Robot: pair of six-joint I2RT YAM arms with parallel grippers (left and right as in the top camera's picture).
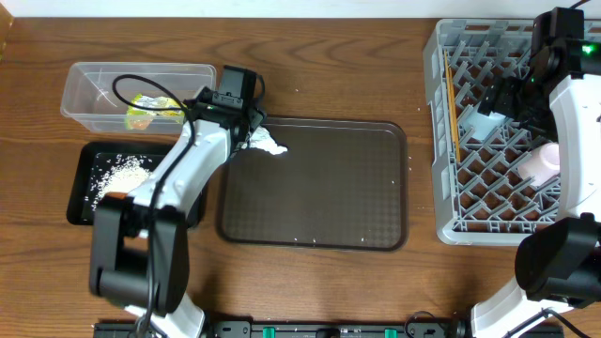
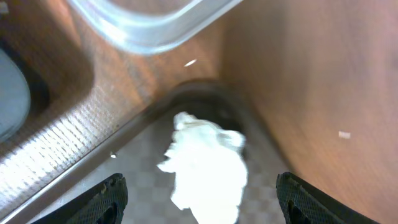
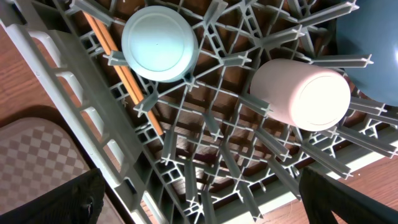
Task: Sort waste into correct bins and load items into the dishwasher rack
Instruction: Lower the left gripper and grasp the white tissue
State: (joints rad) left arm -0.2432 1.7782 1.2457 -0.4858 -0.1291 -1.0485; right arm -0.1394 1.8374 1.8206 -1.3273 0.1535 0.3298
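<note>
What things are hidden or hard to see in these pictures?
- Overhead: the right arm covers much of the grey plastic dishwasher rack; what lies beneath is hidden.
- Right wrist: the round dark-blue plate is cut off by the picture's edge.
- Left wrist: the clear plastic tub is blurred and cut off at the top.
- Overhead: the left arm hides the right side of the shallow black tray.

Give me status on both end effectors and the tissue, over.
Left end effector open, fingers either side of crumpled tissue, not gripped. Right end effector open, empty, over dishwasher rack. Tissue sits tight in brown tray corner, rim close.
</note>
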